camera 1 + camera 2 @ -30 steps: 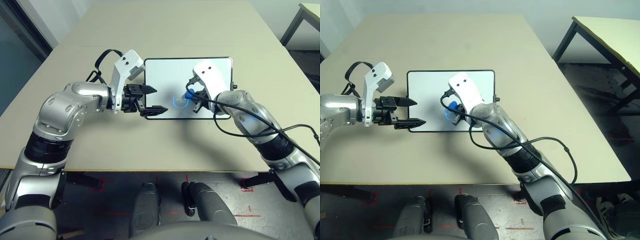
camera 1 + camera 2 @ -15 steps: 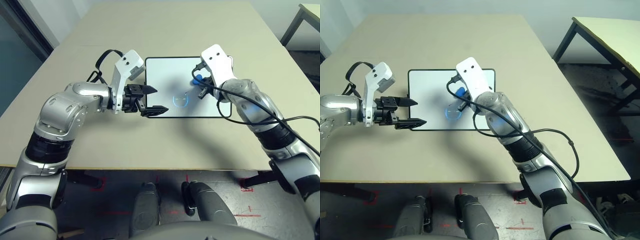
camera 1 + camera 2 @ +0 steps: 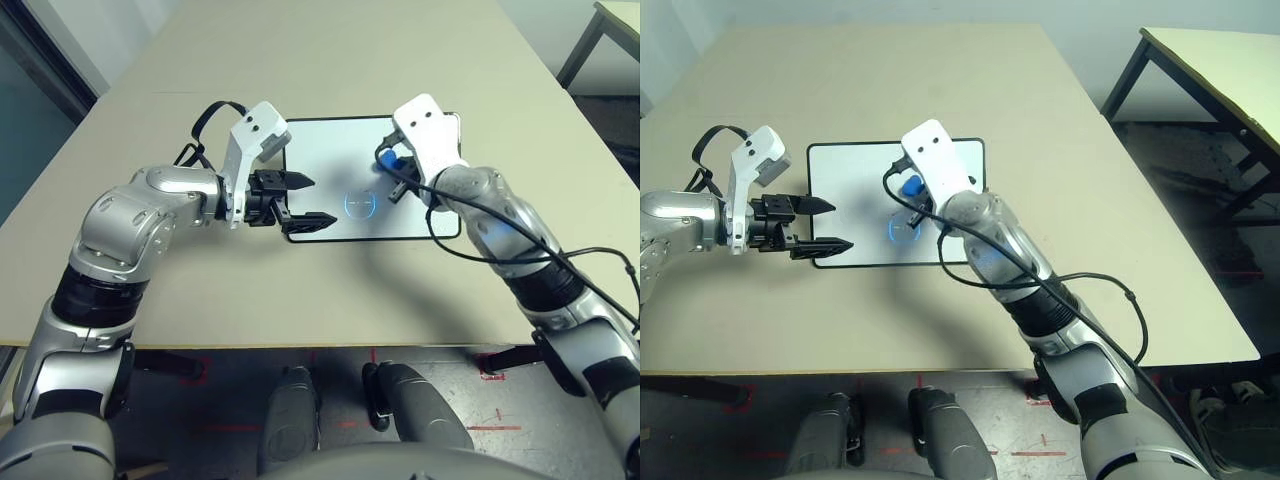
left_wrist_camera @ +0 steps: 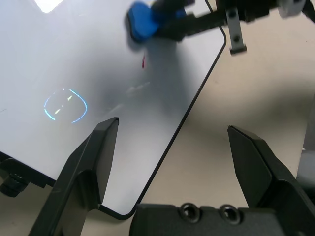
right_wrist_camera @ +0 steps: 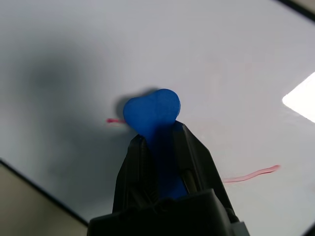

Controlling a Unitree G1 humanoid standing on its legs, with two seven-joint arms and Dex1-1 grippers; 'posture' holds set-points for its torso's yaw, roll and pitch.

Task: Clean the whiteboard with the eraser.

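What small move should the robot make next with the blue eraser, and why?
Probably sweep the blue peanut-shaped eraser, clamped in the right black gripper, along the longer red pen line: that line remains on the black-framed whiteboard, to one side of the eraser.

pale beige table [image 3: 330,300], broad, flat, far end toward 12 o'clock. dark table legs [image 3: 168,362] under near edge at 7 and 5. second table [image 3: 1230,65], pale top, dark frame, well apart at 2. pale wall [image 3: 940,12] beyond at 12. dark glass-like panel [image 3: 30,120] at 10. grey floor [image 3: 345,425] at 6, red marks [image 3: 495,428] on it. shoe-like shapes [image 3: 1248,393] at 4, partly hidden.
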